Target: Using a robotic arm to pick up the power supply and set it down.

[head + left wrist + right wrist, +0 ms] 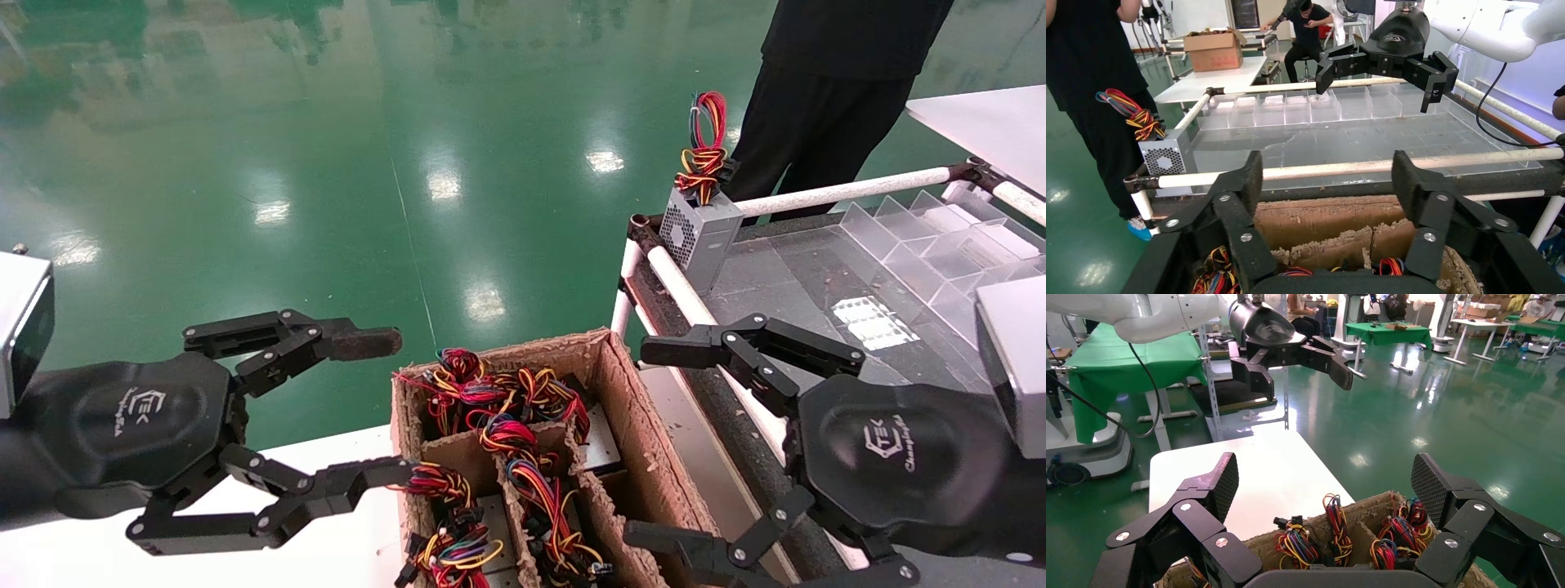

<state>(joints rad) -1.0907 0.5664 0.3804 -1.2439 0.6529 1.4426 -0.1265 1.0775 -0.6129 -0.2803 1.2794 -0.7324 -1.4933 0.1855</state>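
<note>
With both jaws spread and empty, bring your right gripper [654, 441] down at 9 o'clock onto a power supply [603, 441] in the cardboard box [645, 441], clear of wires; left gripper [384, 408] waits.

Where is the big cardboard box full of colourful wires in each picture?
Head view: cardboard box at bottom centre, between both tools.
Left wrist view: box low, behind the left tool.
Right wrist view: box at bottom, between the right tool's fingers.
Shared landmark: the coloured wires.

Right gripper [1324, 496] fingers [1220, 487] spread over wire bundles [1333, 536] — probably power supplies'.
</note>
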